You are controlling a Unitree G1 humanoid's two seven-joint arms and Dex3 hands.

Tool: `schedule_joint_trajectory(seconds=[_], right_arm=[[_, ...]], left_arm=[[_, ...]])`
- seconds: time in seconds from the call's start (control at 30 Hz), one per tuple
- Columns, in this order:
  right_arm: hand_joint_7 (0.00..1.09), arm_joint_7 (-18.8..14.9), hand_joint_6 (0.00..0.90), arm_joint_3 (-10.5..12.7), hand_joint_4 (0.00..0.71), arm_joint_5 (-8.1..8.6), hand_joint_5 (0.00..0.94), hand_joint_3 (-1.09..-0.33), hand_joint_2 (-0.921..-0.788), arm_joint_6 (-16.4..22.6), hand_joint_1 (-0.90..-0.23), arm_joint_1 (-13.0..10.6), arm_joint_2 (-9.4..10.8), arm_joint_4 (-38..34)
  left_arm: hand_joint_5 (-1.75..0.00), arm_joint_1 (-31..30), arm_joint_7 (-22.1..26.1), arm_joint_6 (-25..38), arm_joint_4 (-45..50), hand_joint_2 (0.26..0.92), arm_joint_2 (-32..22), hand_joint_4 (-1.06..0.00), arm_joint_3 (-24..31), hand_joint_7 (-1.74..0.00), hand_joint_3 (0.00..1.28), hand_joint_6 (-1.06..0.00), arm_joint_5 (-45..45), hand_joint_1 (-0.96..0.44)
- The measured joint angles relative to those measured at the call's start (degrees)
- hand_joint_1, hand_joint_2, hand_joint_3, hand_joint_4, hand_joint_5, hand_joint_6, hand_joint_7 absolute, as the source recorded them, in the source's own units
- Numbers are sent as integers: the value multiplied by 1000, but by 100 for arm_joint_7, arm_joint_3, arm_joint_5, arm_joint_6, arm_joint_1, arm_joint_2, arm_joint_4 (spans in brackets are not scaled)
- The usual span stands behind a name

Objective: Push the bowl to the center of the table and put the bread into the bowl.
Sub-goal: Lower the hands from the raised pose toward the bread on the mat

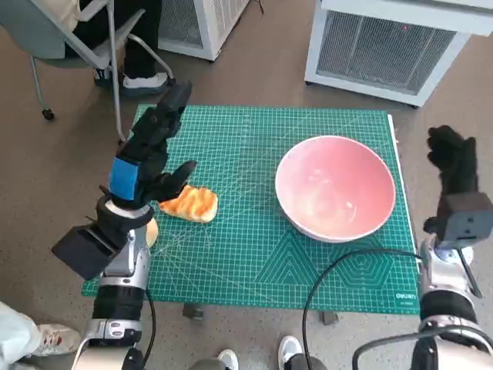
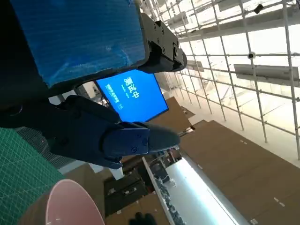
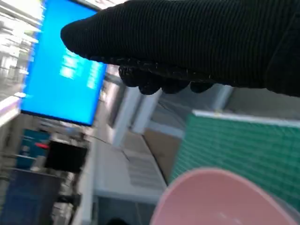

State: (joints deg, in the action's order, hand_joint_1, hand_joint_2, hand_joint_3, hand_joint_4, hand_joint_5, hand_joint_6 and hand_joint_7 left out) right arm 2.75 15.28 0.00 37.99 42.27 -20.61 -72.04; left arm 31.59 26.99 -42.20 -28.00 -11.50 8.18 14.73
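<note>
Bowl [image 1: 336, 187], pink, empty, upright on the green mat [image 1: 254, 262] of the counter, right of middle and close to the mat's right edge. Bread [image 1: 189, 203] flat on the mat's left part, well apart from the bowl. Left robot hand [image 1: 154, 150] raised above the bread, fingers stretched out and apart, nothing in them; thumb high, well clear of the bread. Right robot hand [image 1: 454, 158] beyond the mat's right edge, upright, near the bowl's right rim but apart from it, holding nothing. Probably the push still to do: best to bring the right palm flat against the outer wall, low down, and slide leftward slowly, so as not to tip or spin the bowl.

From the left wrist: blue-taped back and black fingers [image 2: 122, 138] extended, nothing between them; a slice of pink rim at the edge, a blue screen [image 2: 133, 96] far off.

From the right wrist: glove as a dark band, fingers [image 3: 159, 82] loosely curled, nothing held; bowl rim close beneath, not touching. Worth stopping short of the bread, leaving room for the left hand to lift it.
</note>
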Motion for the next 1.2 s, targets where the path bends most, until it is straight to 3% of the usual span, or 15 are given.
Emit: schedule_joint_trajectory(seconds=[0.1, 0.27, 1.0, 1.2], right_arm=[[310, -136, 79, 31, 157, 5, 18, -813, -921, -220, -544, 13, 61, -147], [254, -231, 104, 34, 166, -2, 5, -808, -921, -489, -532, 16, 164, -275], [188, -435, 137, 76, 192, 9, 5, -823, -921, -1089, -527, 414, 874, -352], [171, -572, 148, 213, 184, 100, 1, -793, -921, -1173, -569, 467, 1054, -364]], left_arm=[[-7, -5, 24, 22, 7, 921, -18, -239, 13, -2, 337, -351, 10, -639], [-7, -39, 60, 72, 44, 921, -66, -241, 31, -2, 339, -352, 40, -635], [-4, -300, 71, 119, 369, 921, -254, -244, 137, -2, 363, -354, 81, -643], [-4, -375, 30, 139, 430, 921, -318, -245, 169, -2, 361, -354, 80, -638]])
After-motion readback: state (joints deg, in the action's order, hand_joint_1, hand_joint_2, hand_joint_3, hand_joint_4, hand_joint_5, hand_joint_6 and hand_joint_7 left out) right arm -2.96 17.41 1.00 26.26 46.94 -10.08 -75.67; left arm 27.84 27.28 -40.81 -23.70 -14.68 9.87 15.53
